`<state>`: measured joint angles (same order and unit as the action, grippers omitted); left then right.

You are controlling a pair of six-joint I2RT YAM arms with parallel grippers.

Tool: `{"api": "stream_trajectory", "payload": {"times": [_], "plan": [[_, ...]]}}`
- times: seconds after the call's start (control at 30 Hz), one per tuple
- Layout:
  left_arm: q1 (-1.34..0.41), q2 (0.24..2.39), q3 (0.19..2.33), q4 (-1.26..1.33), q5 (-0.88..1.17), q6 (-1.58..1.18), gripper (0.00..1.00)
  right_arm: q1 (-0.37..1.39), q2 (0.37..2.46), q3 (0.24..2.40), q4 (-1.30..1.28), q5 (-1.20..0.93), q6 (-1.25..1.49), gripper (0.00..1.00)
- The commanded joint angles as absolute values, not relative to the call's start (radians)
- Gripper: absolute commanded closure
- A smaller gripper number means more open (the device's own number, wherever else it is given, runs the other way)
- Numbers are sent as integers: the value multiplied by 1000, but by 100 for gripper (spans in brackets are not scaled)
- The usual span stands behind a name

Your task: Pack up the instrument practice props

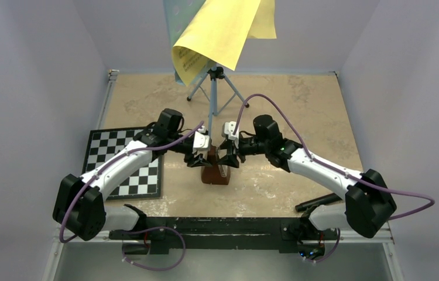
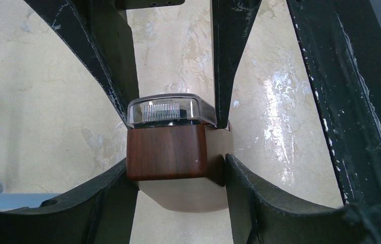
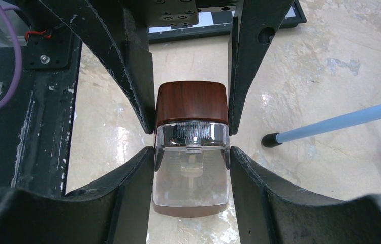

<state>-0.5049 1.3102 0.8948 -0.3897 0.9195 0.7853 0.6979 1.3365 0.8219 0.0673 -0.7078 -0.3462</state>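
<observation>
The small brown metronome (image 1: 216,173) stands upright on the table between both grippers. My left gripper (image 1: 200,154) is shut on its wooden body (image 2: 167,152), with a finger on each side. My right gripper (image 1: 229,154) is shut on its clear front cover (image 3: 191,175) from the opposite side. The light-blue music stand (image 1: 213,93) stands on tripod legs at the back. Yellow sheets (image 1: 223,29) droop over its top. One stand leg (image 3: 333,123) shows in the right wrist view.
The black-and-white chessboard (image 1: 122,163) lies on the left under my left arm, and its edge (image 3: 219,26) shows in the right wrist view. A black bar (image 1: 320,202) lies near the right arm's base. Grey walls close in the table.
</observation>
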Motion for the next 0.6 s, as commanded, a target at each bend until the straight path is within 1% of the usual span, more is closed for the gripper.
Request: {"api": "stream_trajectory", "payload": {"times": [0.0, 0.27, 0.57], "plan": [[-523, 1376, 876, -430, 820, 845, 100, 713, 1439, 840, 19, -660, -356, 100], [-545, 1377, 896, -463, 795, 878, 100, 713, 1457, 872, -51, -680, -389, 100], [-549, 1405, 920, -455, 765, 848, 100, 713, 1455, 872, -54, -673, -395, 100]]}}
